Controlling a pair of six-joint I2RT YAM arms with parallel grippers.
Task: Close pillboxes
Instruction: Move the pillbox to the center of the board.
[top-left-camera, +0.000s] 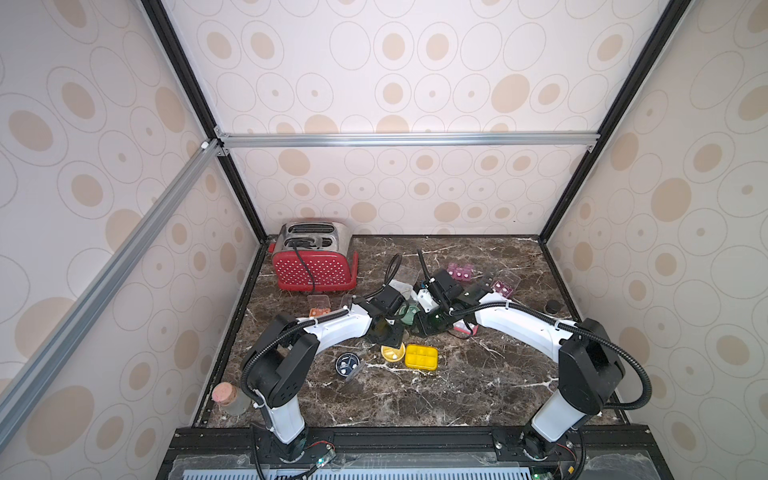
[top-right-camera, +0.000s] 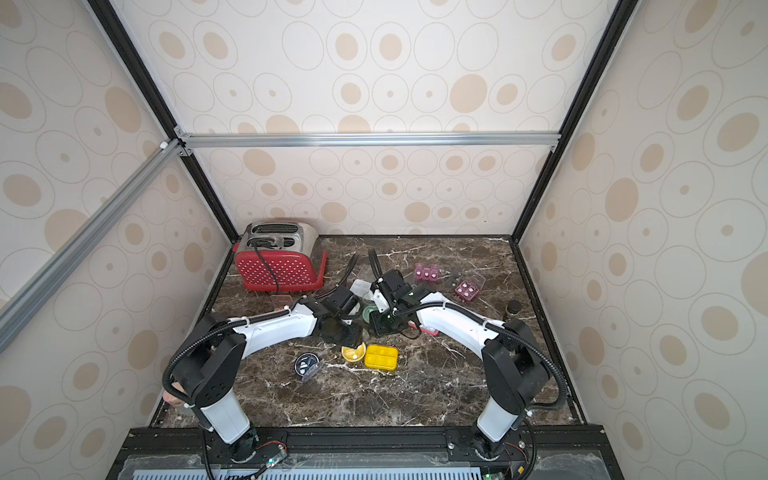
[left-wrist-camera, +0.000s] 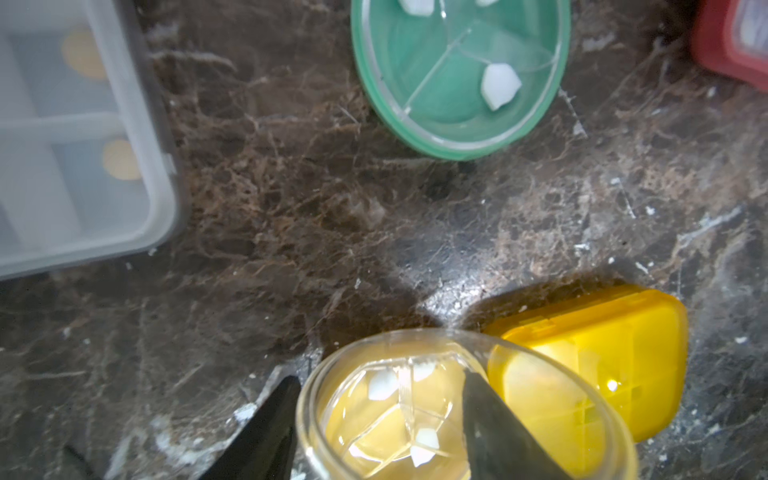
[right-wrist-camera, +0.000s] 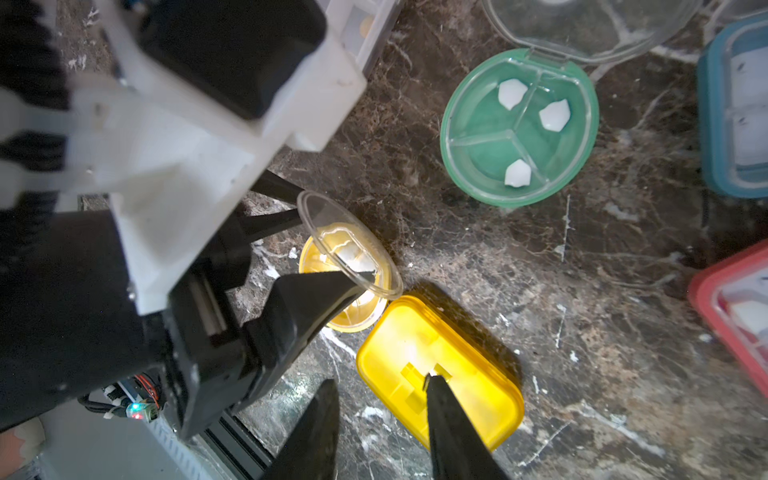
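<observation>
The round yellow pillbox (right-wrist-camera: 353, 320), mid-way across the surface (right-wrist-camera: 582, 291), has its clear lid (right-wrist-camera: 349, 245) half down, the rectangular yellow pillbox (right-wrist-camera: 469, 353) beside it is shut, the green pillbox (right-wrist-camera: 519, 129) gapes open — the left hand (left-wrist-camera: 382, 376) straddles that lid, whether gripping I cannot tell — the right hand (right-wrist-camera: 380, 379), parted and empty, hovers clear of the rectangular one

Cream walls (top-left-camera: 415, 62) printed with beige ovals and thin grey rings close the space on three sides. Black posts (top-left-camera: 184, 70) run down the two back corners, and a silver bar (top-left-camera: 407, 139) (top-right-camera: 374, 139) crosses the back wall in the middle of both top views. Below lies a dark brown marble slab (top-left-camera: 415, 399) with white veins, evenly lit.
</observation>
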